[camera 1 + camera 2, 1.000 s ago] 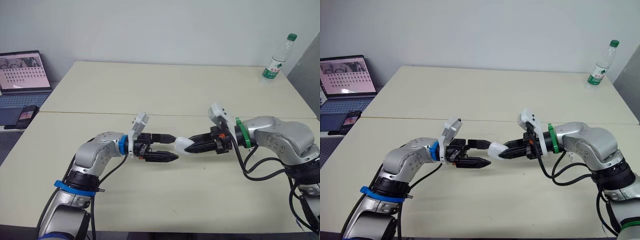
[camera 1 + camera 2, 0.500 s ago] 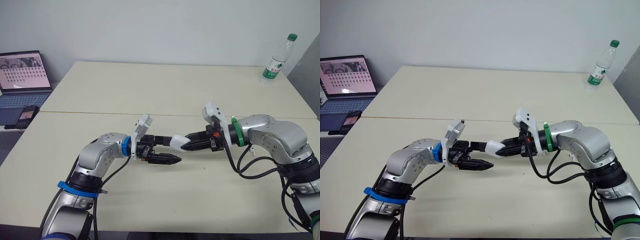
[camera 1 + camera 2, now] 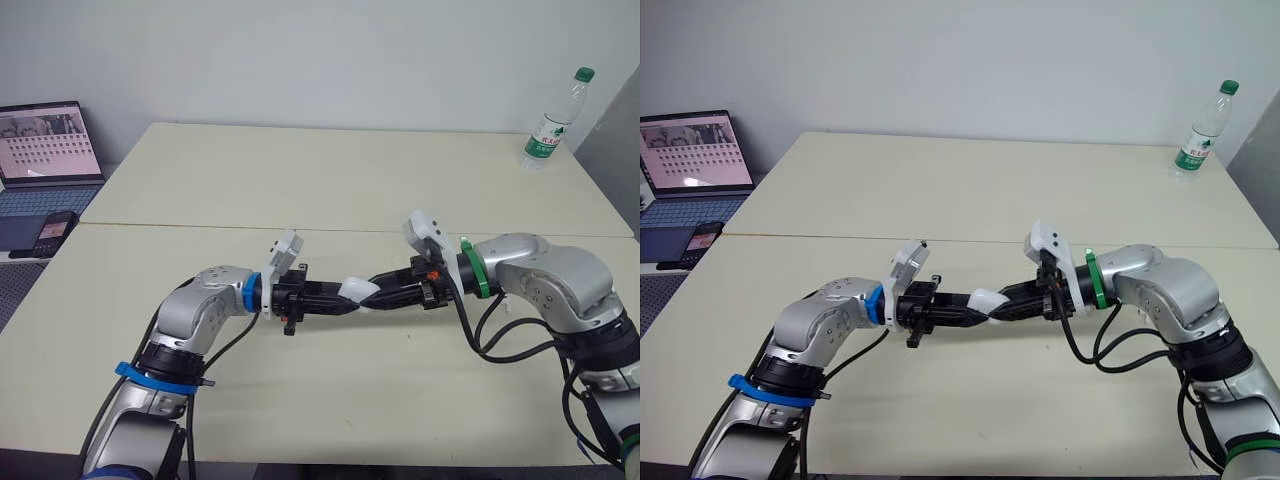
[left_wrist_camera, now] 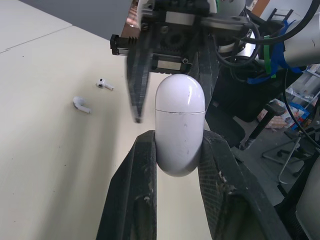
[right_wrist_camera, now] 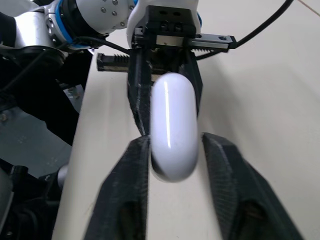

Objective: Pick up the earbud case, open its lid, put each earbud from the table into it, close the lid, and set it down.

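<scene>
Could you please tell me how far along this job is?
Done: the earbud case is off the table, clamped by the left gripper, meeting the right gripper. In hand: passing it, lid shut, from the right gripper to the left. Left: opening the lid; both earbuds lie on the table; closing, setting down.

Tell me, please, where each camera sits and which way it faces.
Left eye view: on the head, looking down over the table; both arms show, left gripper and right gripper meeting at the earbud case.
Right eye view: beside it, same scene.
Left wrist view: on the left wrist, facing the right gripper; its own gripper clamps the case.
Right wrist view: on the right wrist, facing the left gripper.
Shared: all four show the case.
</scene>
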Robot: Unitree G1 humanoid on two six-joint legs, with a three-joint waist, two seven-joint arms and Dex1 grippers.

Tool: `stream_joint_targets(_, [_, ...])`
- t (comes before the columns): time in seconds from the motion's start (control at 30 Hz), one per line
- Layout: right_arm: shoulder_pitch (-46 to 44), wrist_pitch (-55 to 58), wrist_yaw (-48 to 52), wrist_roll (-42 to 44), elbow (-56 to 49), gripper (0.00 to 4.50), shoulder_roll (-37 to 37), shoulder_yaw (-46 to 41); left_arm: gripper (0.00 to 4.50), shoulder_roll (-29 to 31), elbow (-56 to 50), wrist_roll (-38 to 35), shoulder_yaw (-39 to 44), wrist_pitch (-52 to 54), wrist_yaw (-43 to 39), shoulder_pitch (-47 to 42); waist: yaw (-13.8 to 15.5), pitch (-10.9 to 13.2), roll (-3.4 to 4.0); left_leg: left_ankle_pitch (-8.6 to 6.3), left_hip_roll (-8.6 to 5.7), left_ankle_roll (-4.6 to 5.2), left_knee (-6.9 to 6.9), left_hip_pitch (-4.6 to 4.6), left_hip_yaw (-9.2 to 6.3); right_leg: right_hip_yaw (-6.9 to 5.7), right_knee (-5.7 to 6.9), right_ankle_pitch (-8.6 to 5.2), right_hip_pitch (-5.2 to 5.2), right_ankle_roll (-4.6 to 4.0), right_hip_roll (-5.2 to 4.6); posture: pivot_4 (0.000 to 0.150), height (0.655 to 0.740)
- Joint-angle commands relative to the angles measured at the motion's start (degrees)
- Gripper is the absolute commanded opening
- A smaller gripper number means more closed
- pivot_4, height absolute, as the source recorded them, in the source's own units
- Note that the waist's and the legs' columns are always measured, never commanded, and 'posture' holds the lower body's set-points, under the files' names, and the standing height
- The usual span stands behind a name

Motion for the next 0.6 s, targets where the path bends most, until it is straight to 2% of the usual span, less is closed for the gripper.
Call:
stream_joint_targets(0.03, [-0.08,-1.18,0.39,-0.35,-1.51,2.80,-0.78,-2.50,0.77,-0.63,-1.16,-0.49,0.34,-1.08,-0.83,-0.12,0.00,0.00,0.00,0.00,0.00,0.00,0.00,0.00,0.00,-0.01,0.00,0.00,0.00,0.00,0.00,0.150,0.7362])
stream_joint_targets(0.17, [-0.42,-1.14,-0.66,-0.70,-1.30,4.27,-0.21,-3.52,0.77,-0.77,-0.85,-0.34,0.42,-1.28,-0.77,-0.01,-0.01,0.00,0.00,0.00,0.00,0.00,0.00,0.00,-0.01,-0.01,0.00,0.00,0.00,0.00,0.00,0.150,0.7362])
stream_joint_targets(0.2, [-0.73,-0.53,-0.84,-0.19,-1.16,4.50,-0.05,-4.06,0.77,-0.84,-0.74,-0.26,0.43,-1.35,-0.76,0.01,-0.01,0.00,0.00,0.00,0.00,0.00,0.00,0.00,-0.01,-0.01,0.01,0.00,0.00,0.00,0.00,0.150,0.7362])
stream_joint_targets(0.6, [-3.20,2.19,-6.36,-2.64,3.14,4.50,1.37,-5.51,0.77,-1.45,-0.65,-0.46,0.24,-1.16,-0.66,0.27,-0.05,0.00,0.00,0.00,0.00,0.00,0.01,0.00,0.00,0.01,0.02,0.00,0.00,0.00,0.00,0.150,0.7362])
